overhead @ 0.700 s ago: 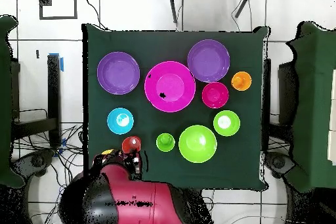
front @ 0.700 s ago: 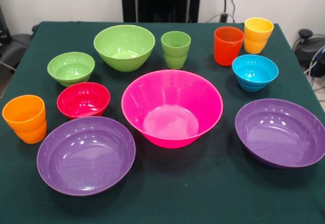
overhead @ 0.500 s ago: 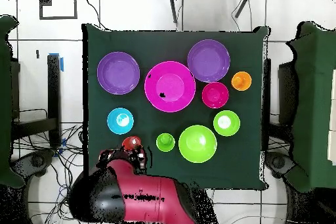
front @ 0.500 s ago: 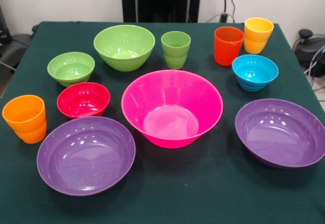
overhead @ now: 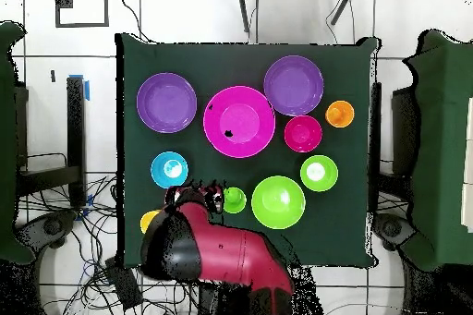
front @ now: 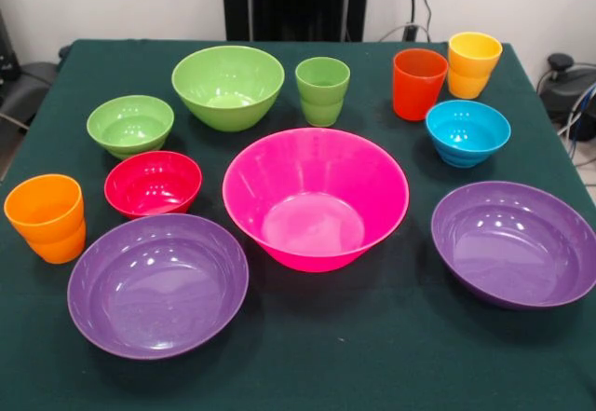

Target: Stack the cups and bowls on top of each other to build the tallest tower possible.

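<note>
Nothing is stacked. The hot-pink bowl stands mid-table between two purple bowls. The red bowl, small green bowl, medium green bowl and blue bowl stand apart. The green cup, red-orange cup, yellow-orange cup and orange cup stand upright. In the overhead view my gripper is over the red-orange cup, hiding it, beside the green cup and near the blue bowl.
The green cloth-covered table bears everything. My red and black arm reaches in over the table's robot-side edge. The yellow-orange cup shows beside the arm. Cables and dark furniture surround the table.
My arm has swung across and forward over the table edge. It now covers the red-orange cup from above, and the yellow-orange cup has come into sight. No cup or bowl has moved.
</note>
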